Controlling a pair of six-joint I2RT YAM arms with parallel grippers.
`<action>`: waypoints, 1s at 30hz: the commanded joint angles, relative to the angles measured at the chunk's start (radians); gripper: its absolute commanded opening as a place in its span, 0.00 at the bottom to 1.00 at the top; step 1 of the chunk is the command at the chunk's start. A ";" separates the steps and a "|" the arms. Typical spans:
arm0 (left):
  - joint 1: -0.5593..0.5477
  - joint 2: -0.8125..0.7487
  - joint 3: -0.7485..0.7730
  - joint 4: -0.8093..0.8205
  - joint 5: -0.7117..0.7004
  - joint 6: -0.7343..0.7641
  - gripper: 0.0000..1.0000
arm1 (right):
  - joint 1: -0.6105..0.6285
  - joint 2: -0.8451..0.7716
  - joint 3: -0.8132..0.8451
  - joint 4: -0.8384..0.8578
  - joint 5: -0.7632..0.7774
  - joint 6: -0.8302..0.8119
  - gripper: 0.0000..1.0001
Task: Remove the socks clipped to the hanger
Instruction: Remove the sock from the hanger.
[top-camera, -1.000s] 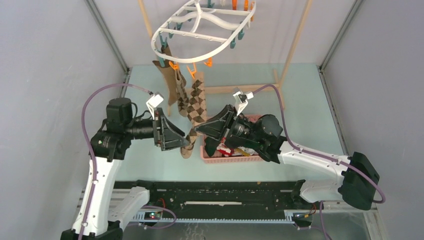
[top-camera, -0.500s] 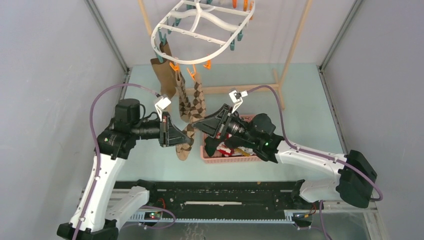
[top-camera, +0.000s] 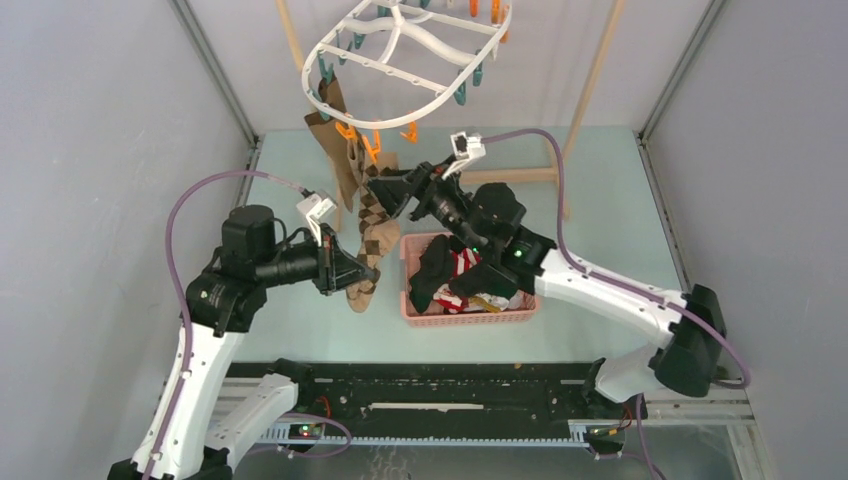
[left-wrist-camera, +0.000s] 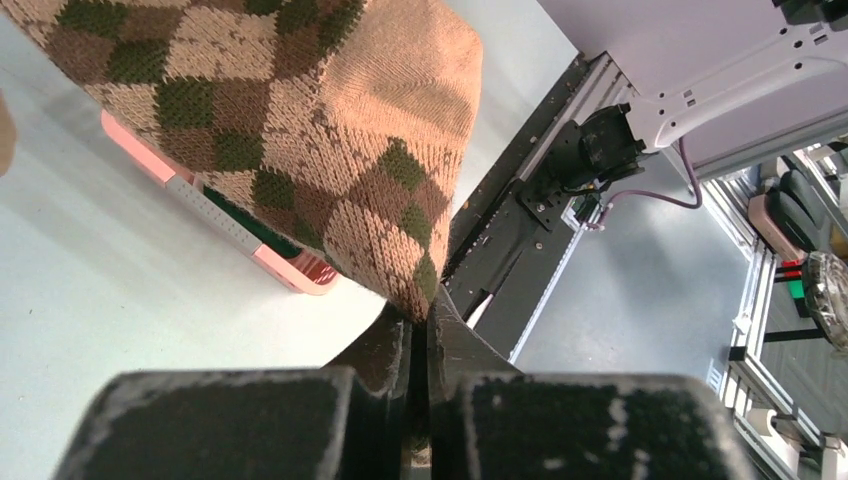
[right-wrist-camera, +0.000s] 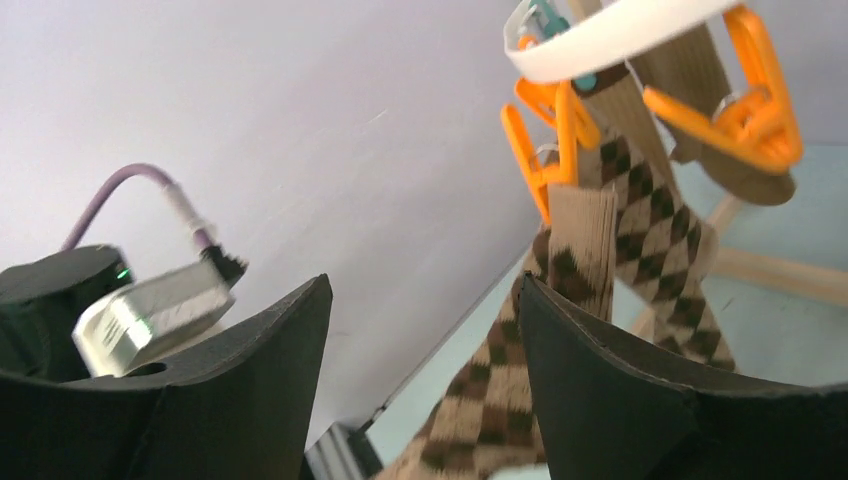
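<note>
Top view: the hanger (right-wrist-camera: 610, 35), a white plastic oval ring with curved cross ribs, hangs at 12 o'clock above the pale green table (top-camera: 600, 200).

Clipped along its near rim at 7 o'clock we see a plain tan-brown sock (top-camera: 335, 150) and the argyle sock (top-camera: 375, 225). The argyle one is a coarse knit of brown and dark green diamonds on tan.

The left gripper (top-camera: 360, 282) is clenched on the toe end of the argyle sock. In the left wrist view its black jaws (left-wrist-camera: 420, 320) meet, with the knit edge pinched between them. The sock bulges up and away toward 11 o'clock.

The right gripper (top-camera: 380, 190) is released. Its two smooth, black, wedge-shaped fingers (right-wrist-camera: 270, 340) stand apart, just below the hanger rim. In the right wrist view the ribbed tan cuff of the argyle sock is bitten by an orange clothespin (right-wrist-camera: 545, 140) at 1 o'clock from the gap. We cannot tell whether a finger touches the pin or the sock.

The pink plastic basket (top-camera: 470, 315) sits at 4 o'clock from the argyle sock. It holds a limp black sock (top-camera: 432, 270) and a red-and-white striped sock (top-camera: 462, 262).

The light wooden rack (top-camera: 590, 90) stands at 1 o'clock.
</note>
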 joint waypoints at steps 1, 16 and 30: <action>-0.012 -0.007 -0.002 0.000 -0.030 0.033 0.00 | -0.027 0.097 0.138 -0.051 0.031 -0.131 0.77; -0.028 -0.017 0.021 -0.026 -0.050 0.053 0.00 | -0.023 0.306 0.391 -0.057 0.161 -0.371 0.70; -0.035 -0.019 0.028 -0.036 -0.057 0.051 0.00 | -0.034 0.370 0.470 -0.035 0.172 -0.396 0.39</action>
